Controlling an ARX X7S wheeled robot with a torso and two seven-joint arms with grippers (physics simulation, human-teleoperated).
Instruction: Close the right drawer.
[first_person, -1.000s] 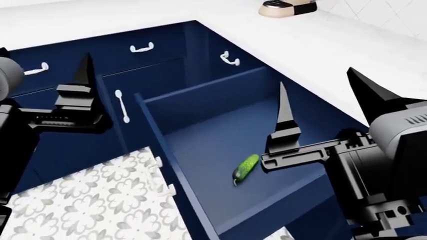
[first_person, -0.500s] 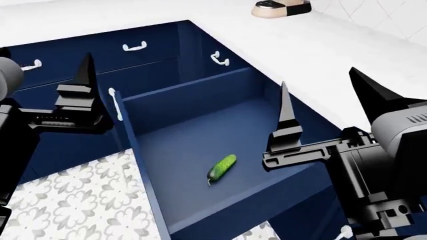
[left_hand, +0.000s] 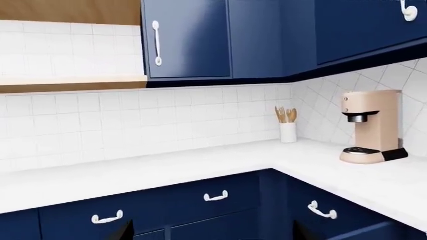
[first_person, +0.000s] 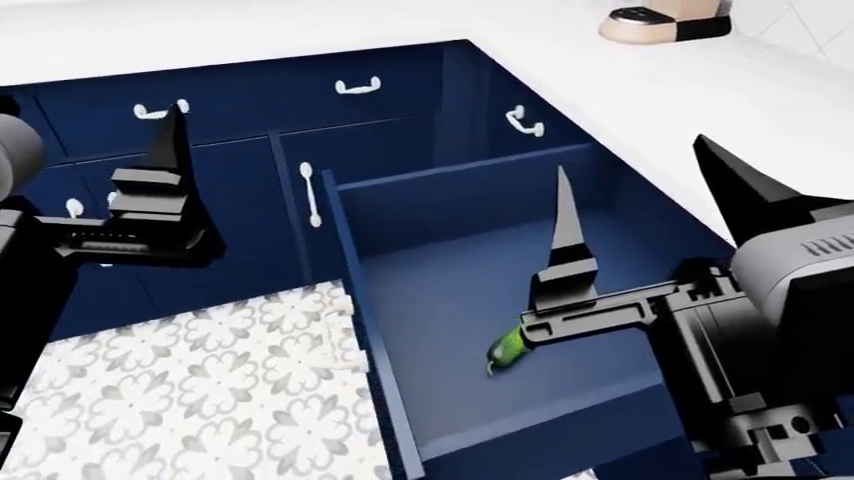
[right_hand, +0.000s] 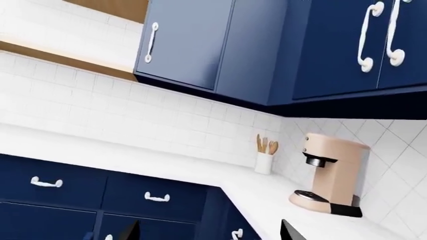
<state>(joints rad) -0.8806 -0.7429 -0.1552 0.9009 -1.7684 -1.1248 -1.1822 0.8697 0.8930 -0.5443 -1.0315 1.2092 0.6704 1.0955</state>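
While the drawer stands fully out, the lines below go one view after another.

Left wrist view, step: approach only; the camera faces the backsplash, the white counter surface (left_hand: 200, 167) and the coffee machine (left_hand: 371, 127) near the surface's far right corner, so nothing is touched.
Left wrist view, left gripper: only two dark finger tips (left_hand: 122, 231) show at the frame edge, set well apart, with nothing between them.
Left wrist view, drawer: not clearly in view; only the narrow drawers with white handles (left_hand: 216, 196) under the surface's front edge.

Head view, the right drawer (first_person: 441, 280): pulled far out beneath the surface's inner corner, its box open to the camera, a cucumber (first_person: 513, 347) lying on its floor.
Head view, left gripper (first_person: 147, 215): held over the floor side, well apart from the drawer, fingers spread and empty.
Head view, right gripper (first_person: 667, 215): above the drawer's interior, fingers wide apart, holding nothing, touching nothing.
Head view, next move: I judge an arm must get to the front panel, on the drawer's left side, and push it toward the cabinet.
Head view, room: patterned floor (first_person: 200, 390) beside the drawer lies open; the counter edge hems the right arm.

Right wrist view, right gripper: two finger tips (right_hand: 131, 231) well apart.
Right wrist view, drawer: not seen; wall cabinets, utensil cup (right_hand: 264, 162).
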